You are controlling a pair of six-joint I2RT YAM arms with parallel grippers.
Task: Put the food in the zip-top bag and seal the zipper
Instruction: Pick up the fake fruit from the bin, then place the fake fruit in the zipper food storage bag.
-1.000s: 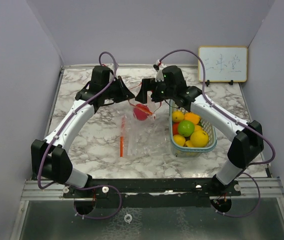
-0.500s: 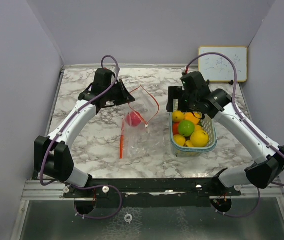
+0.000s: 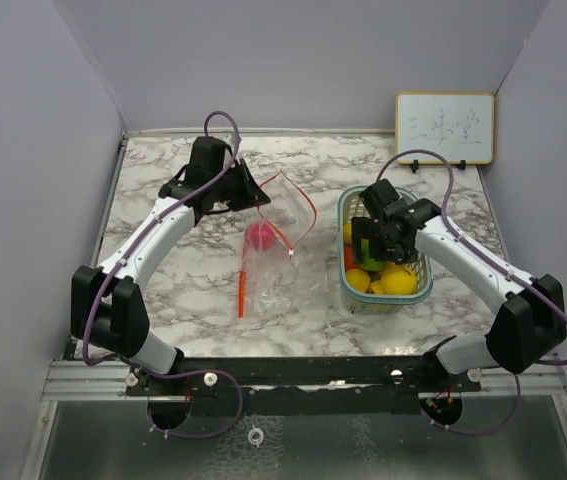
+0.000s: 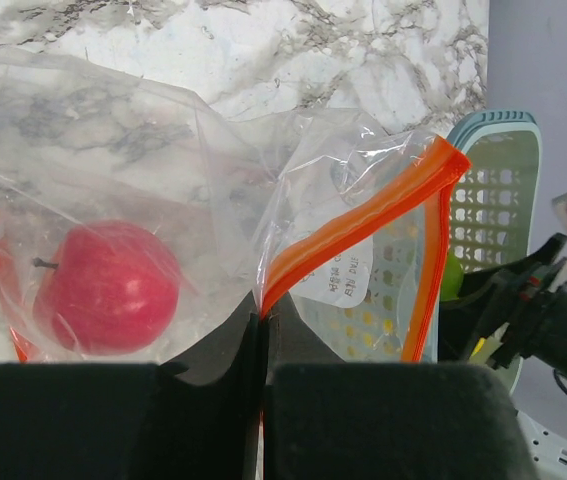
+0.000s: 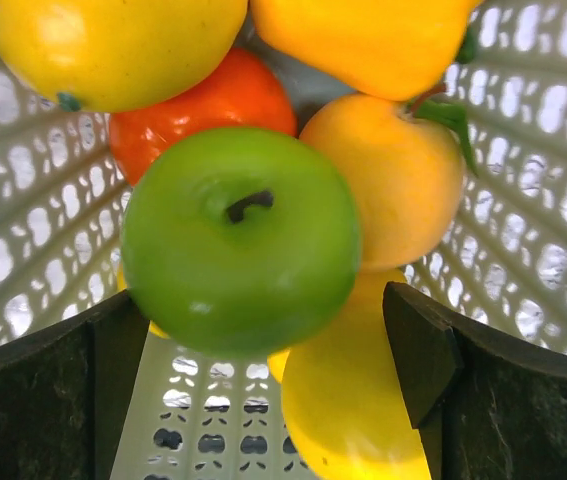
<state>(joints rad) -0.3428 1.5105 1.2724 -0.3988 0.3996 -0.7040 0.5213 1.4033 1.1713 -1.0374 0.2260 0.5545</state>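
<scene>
The clear zip-top bag (image 3: 275, 262) with an orange zipper (image 4: 363, 214) lies mid-table, its mouth lifted. My left gripper (image 4: 261, 318) is shut on the zipper rim, seen from above at the left gripper (image 3: 254, 198). A red-pink fruit (image 4: 109, 288) sits inside the bag, red fruit (image 3: 259, 236). The rest of the food is piled in the pale green basket (image 3: 419, 291): a green apple (image 5: 238, 240), yellow fruit (image 5: 113, 50), a red-orange one (image 5: 213, 105) and an orange one (image 5: 403, 190). My right gripper (image 5: 261, 340) is open, down in the basket, its fingers either side of the green apple.
A small whiteboard (image 3: 444, 127) leans on the back wall at the right. The basket's mesh wall (image 5: 23, 240) closes in around my right fingers. Purple walls bound the marble table (image 3: 163, 290) on three sides.
My right arm has swung away from the bag's mouth to the right and come down into the basket over the green apple. The red fruit stays in the bag. The left gripper keeps its hold.
</scene>
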